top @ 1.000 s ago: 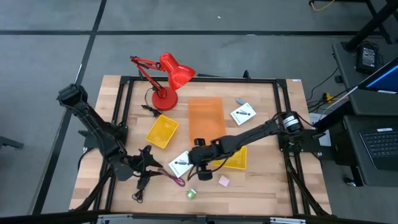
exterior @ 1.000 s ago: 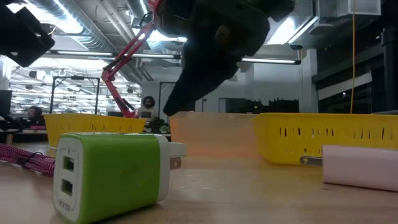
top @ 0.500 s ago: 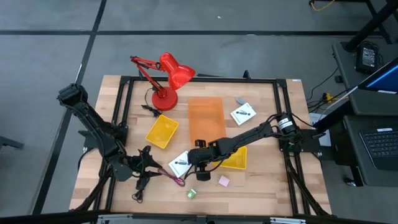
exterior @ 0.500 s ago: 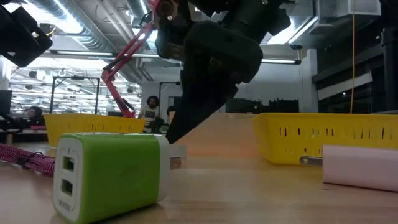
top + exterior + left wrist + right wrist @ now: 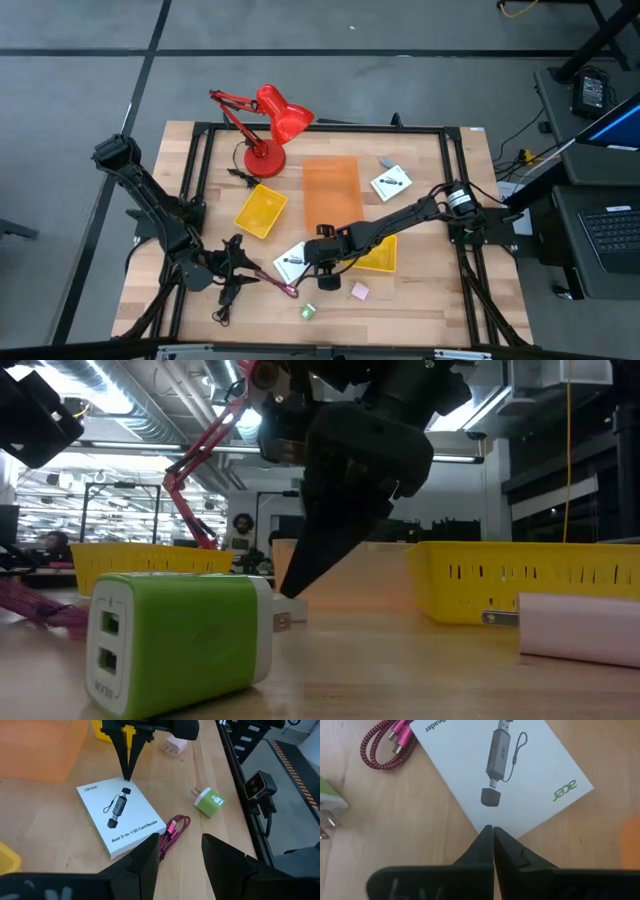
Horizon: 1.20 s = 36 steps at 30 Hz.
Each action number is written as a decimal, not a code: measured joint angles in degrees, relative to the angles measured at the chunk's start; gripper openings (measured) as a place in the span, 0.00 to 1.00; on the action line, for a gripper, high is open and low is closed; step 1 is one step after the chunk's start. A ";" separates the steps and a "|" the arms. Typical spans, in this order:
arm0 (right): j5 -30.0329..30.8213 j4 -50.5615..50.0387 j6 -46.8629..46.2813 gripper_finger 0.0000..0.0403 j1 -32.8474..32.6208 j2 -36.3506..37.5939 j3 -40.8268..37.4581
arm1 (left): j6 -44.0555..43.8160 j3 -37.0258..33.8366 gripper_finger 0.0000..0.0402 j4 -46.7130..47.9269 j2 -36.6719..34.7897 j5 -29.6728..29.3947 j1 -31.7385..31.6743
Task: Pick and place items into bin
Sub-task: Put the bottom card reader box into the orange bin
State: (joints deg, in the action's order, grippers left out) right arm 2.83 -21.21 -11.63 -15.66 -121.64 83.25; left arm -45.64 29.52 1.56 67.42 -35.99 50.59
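A white card [image 5: 290,262] printed with a black reader lies flat on the table; it also shows in the right wrist view [image 5: 505,775] and the left wrist view [image 5: 120,817]. My right gripper [image 5: 491,829] is shut, its tips at the card's edge. A maroon cord [image 5: 172,832], a green plug block [image 5: 210,804] and a pink block [image 5: 174,745] lie near it. My left gripper [image 5: 180,847] is open and empty, well above the table's near left, beside the maroon cord. A black cord [image 5: 224,302] lies near the front edge. A second white card [image 5: 391,183] lies at the far right. My right gripper meets the white card's edge [image 5: 485,822] with its shut fingertips, on the side toward the yellow bin. The fingers slant down from above, their tips [image 5: 288,592] down at the table. The card lies flat on the table. I cannot tell whether the tips rest on the card or only beside it.
An orange bin [image 5: 331,190] stands mid-table. One yellow bin [image 5: 261,210] stands left of it, and another [image 5: 380,258] stands under my right arm. A red desk lamp [image 5: 270,125] stands at the far edge. Black frame rails [image 5: 200,150] run round the table.
My right gripper has gone down toward the table, its tips now at the white card's edge. The card has stayed flat where it was.
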 joint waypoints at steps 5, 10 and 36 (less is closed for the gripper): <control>-1.35 2.40 1.39 0.00 0.00 -2.06 0.31 | -1.80 0.01 0.36 0.00 0.00 -0.02 0.00; -1.63 5.04 2.86 0.00 0.09 -2.15 0.09 | -3.87 0.00 0.36 0.15 0.00 -0.26 -0.08; -2.62 7.18 4.60 0.00 0.09 -2.32 -0.09 | -40.65 0.00 0.49 14.86 0.40 7.65 -8.25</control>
State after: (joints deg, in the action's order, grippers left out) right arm 0.21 -14.02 -7.03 -15.57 -123.96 83.15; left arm -86.30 29.52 16.43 67.82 -28.34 42.34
